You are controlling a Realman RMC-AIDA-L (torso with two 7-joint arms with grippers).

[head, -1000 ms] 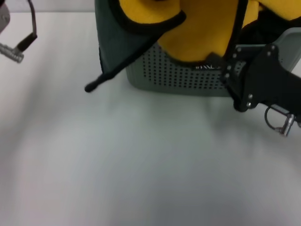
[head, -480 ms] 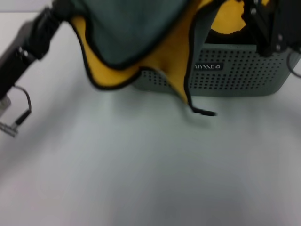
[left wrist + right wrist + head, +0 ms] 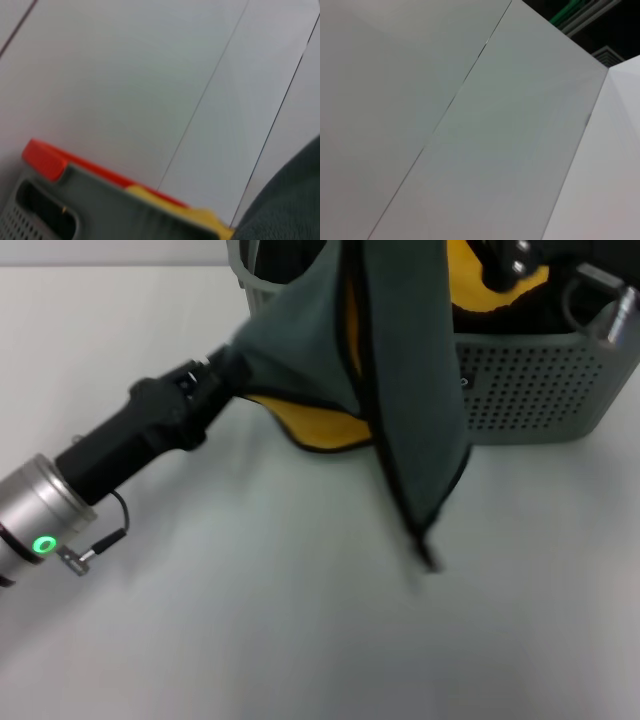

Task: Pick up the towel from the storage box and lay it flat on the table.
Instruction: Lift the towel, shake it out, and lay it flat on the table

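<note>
Head view: left arm reaches in low across the table (image 3: 250, 640) from the near left, silver wrist ring with a green light, black forearm running up to the left gripper (image 3: 222, 368), whose tip is buried in a bunched corner of the towel (image 3: 400, 390); the cloth pulls taut from that point, but the gripper is opening to let go of the towel. Towel is up off the table, hanging in front of the storage box (image 3: 540, 390), grey-green face outward, a long fold with black piping dropping to a point just above the white surface, a yellow lobe showing underneath near the box's front left corner. Upper part of the cloth runs out of view above the box. Storage box stands at the far right side of the table, more yellow cloth inside it. Right gripper (image 3: 520, 260) sits at the top edge over the box, only black housing and a silver fitting visible; cannot tell its state. Left wrist view: box rim (image 3: 75, 200), an orange strip, grey-green cloth (image 3: 285, 210) at one corner. Right wrist view shows only pale wall panels
</note>
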